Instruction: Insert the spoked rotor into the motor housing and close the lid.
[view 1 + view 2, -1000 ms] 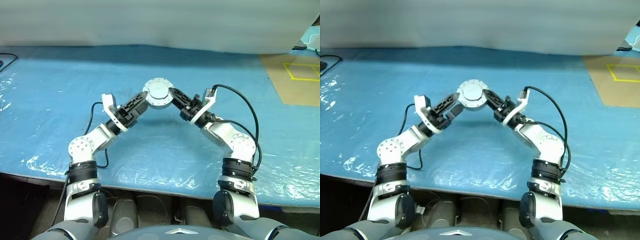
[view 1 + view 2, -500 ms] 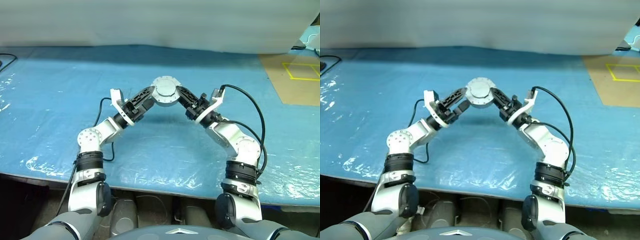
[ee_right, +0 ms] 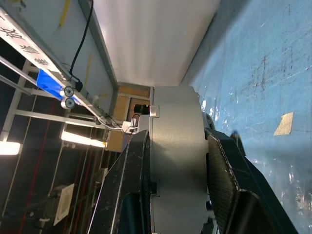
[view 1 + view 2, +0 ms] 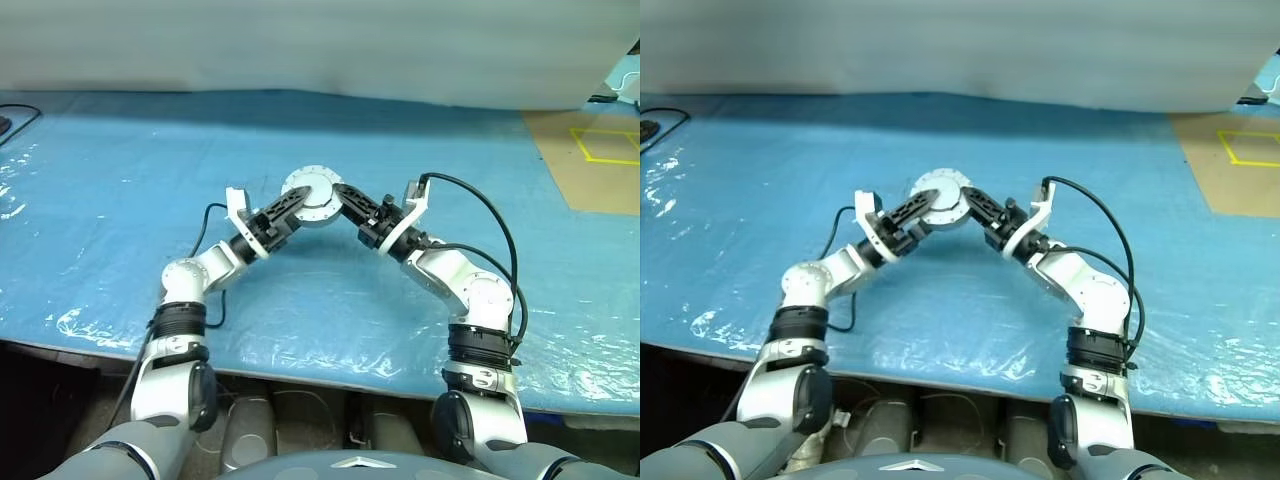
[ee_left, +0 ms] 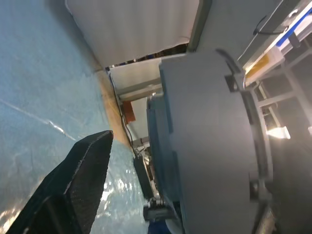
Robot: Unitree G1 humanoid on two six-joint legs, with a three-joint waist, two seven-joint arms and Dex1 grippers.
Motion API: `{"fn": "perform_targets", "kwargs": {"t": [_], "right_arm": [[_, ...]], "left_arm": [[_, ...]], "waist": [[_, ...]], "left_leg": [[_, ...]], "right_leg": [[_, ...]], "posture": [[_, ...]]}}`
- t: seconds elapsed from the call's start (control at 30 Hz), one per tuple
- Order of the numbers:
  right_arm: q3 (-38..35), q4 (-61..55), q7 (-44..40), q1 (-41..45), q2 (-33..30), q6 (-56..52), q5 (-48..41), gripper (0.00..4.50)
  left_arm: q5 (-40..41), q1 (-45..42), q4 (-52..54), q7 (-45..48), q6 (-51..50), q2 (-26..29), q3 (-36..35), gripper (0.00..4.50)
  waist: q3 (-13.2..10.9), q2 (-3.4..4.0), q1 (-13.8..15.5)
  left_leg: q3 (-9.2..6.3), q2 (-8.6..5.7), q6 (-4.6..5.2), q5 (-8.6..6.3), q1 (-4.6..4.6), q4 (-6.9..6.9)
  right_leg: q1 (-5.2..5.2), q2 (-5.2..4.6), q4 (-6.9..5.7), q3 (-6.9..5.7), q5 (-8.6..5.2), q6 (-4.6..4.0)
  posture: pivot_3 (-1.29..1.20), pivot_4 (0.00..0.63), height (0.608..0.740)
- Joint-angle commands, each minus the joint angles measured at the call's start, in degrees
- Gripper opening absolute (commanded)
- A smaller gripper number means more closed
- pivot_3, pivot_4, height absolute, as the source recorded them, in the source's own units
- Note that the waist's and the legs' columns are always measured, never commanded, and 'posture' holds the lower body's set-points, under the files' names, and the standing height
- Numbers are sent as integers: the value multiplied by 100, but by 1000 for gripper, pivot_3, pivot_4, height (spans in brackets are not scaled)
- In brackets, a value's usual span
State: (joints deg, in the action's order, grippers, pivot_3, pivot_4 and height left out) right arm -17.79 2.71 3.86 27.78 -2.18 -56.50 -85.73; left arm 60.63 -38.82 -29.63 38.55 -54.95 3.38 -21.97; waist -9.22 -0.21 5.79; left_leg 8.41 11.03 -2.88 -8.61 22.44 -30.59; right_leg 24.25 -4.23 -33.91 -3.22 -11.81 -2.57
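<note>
Gripping the closed motor housing (image 4: 309, 197) above the worktop (image 4: 120, 180), the right hand (image 4: 345, 196) stays clamped; the left hand (image 4: 290, 205), wide open, has closed in beside it for handover.

A lab or workshop: blue plastic-covered table (image 4: 120, 180), metal framing (image 3: 34, 122), yellow floor tape (image 4: 605, 145).

large dark characters show on a white panel — upper left in the right wrist view.

Grey motor housing (image 4: 311, 196); blue table cover (image 4: 120, 190)
</note>
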Motion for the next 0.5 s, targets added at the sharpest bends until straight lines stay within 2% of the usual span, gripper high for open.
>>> {"fn": "perform_targets", "kwargs": {"t": [0.03, 0.2, 0.3, 0.43, 0.5], "right_arm": [[12, -242, -151, 183, 19, 39, -332, 1164], [35, -249, -96, 157, -34, 42, -387, 1164], [41, -262, -81, 148, -35, 50, -397, 1164], [47, -259, -56, 147, -35, 66, -412, 1164], [45, -230, -51, 160, -31, 64, -415, 1164]], "left_arm": [[34, -239, 17, 43, 165, -118, -77, 4485], [-168, -97, 180, 48, 330, -270, 50, 4485], [-135, 13, 291, -39, 276, -361, 27, 3922], [-28, 178, 610, -88, -53, -402, 134, 2632], [-90, 187, 714, -154, -71, -409, 230, 2505]], "waist": [[0, 0, -16], [0, 0, -33], [0, 0, -23], [0, 0, -21], [0, 0, -20]], "left_leg": [[0, 0, 0, 0, 1, -3], [0, 3, 0, 0, 0, -3], [0, 2, 1, 0, 3, -4], [0, 2, 1, 0, 4, -8], [0, 2, 1, 0, 4, -8]], "right_leg": [[0, 0, 0, 0, 1, 0], [0, 2, -1, 0, 1, 0], [0, 1, 0, 0, 1, 0], [0, 0, -1, -1, 2, -1], [0, 0, -1, -1, 2, -2]], "posture": [[0, 150, 740], [0, 150, 740], [0, 150, 740], [0, 150, 740], [0, 150, 740]]}}
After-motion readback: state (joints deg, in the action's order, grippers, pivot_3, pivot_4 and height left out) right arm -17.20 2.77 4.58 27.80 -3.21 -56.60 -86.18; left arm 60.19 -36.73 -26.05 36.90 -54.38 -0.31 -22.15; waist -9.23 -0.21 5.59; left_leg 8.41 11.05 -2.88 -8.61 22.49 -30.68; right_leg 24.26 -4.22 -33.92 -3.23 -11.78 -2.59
